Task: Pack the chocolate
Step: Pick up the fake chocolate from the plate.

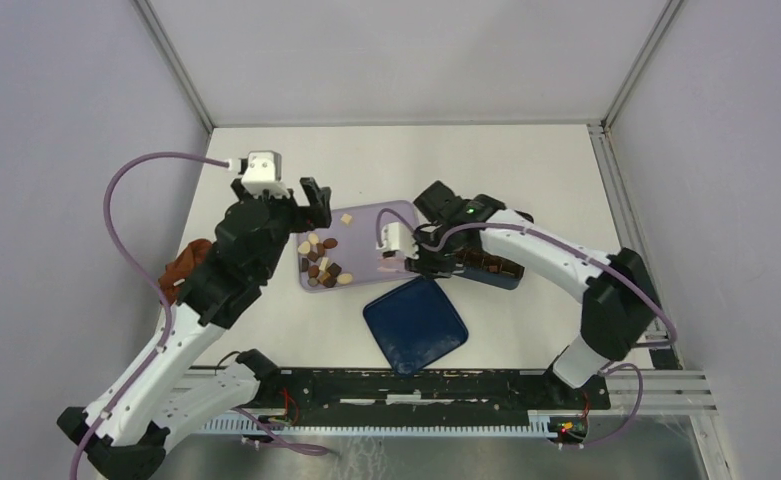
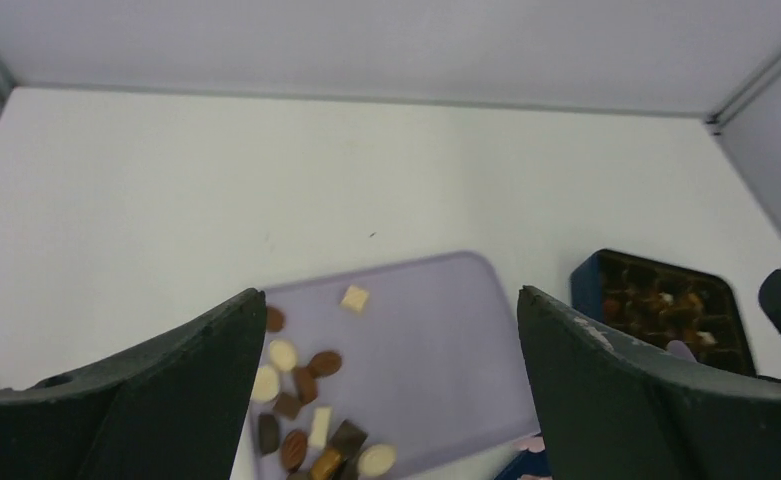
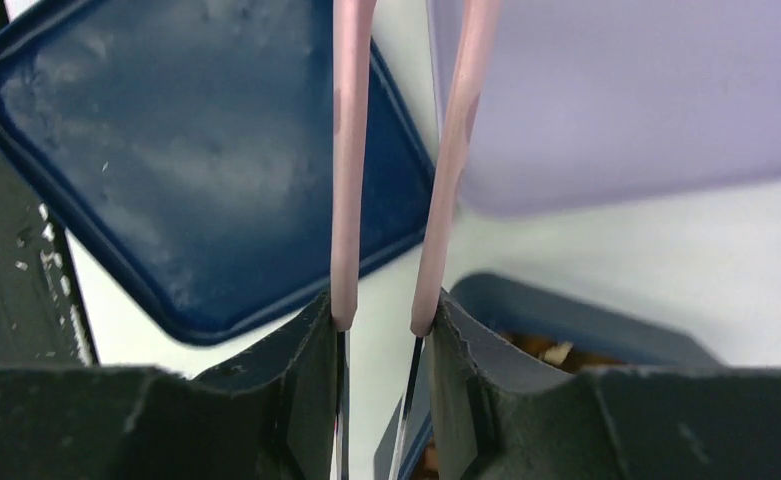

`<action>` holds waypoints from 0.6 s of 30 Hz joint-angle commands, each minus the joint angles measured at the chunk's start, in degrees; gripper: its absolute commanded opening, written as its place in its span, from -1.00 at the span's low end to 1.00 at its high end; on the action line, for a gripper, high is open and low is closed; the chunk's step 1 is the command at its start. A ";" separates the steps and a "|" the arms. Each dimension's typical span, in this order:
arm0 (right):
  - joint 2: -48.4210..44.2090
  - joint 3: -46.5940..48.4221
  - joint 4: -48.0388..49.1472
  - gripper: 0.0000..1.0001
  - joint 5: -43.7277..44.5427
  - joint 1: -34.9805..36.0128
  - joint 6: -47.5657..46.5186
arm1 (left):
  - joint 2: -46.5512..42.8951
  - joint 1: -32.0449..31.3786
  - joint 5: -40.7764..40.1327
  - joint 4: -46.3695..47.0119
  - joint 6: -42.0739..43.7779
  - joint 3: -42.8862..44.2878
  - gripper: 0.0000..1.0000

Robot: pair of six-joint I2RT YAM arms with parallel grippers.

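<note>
The chocolate (image 1: 322, 262) lies as several small dark brown, mid brown and cream-white pieces on the left part of a lavender tray (image 1: 366, 235). One cream square (image 1: 346, 218) sits apart, farther back. My left gripper (image 1: 315, 204) hovers open over the tray's left end; in its wrist view the chocolate (image 2: 306, 400) shows between wide, empty fingers (image 2: 181, 385). My right gripper (image 1: 424, 262) is shut on the pink tongs (image 3: 351, 150), whose two arms reach toward the tray's right edge (image 3: 616, 90). A dark blue box (image 1: 493, 267) holding chocolates lies under the right wrist.
The box's dark blue lid (image 1: 414, 324) lies flat in front of the tray, near the arm bases. A reddish-brown cloth (image 1: 184, 266) is bunched left of the left arm. Grey walls enclose the white table on three sides.
</note>
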 commanded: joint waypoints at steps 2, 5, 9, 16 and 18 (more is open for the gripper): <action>10.16 12.30 -0.26 -0.21 9.72 7.50 0.36 | -9.22 0.27 -17.20 -2.76 9.07 -12.19 1.00; 17.23 19.61 -1.64 -0.20 12.94 10.23 -0.09 | -13.26 0.50 -20.07 -2.51 9.14 -14.25 1.00; 24.71 26.91 -2.76 -0.19 17.09 11.63 -0.23 | -16.51 0.81 -20.45 -2.29 8.55 -15.50 1.00; 29.44 30.74 -4.45 -0.17 15.06 13.43 1.09 | -16.05 2.39 -19.73 -2.24 9.18 -15.32 1.00; 30.18 31.23 -4.43 -0.13 15.52 14.42 1.31 | -16.01 3.04 -19.51 -2.21 9.12 -15.37 1.00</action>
